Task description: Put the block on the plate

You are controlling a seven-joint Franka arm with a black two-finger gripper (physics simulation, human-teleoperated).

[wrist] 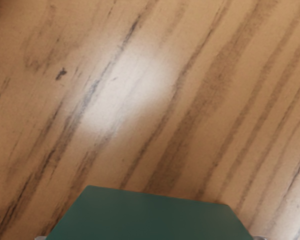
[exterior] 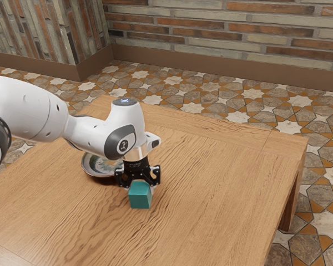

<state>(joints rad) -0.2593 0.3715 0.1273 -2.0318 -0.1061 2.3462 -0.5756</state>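
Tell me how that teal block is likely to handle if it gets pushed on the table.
The teal block looks stiff, with straight edges and flat faces. Those faces should make it slide rather than roll, and its squat, cube-like shape makes tipping unlikely. Its weight I can't tell.

no legible text, no readable numbers

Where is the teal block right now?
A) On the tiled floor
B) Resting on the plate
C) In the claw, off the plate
C: the teal block is between the two fingers of the claw, beside rather than over the plate.
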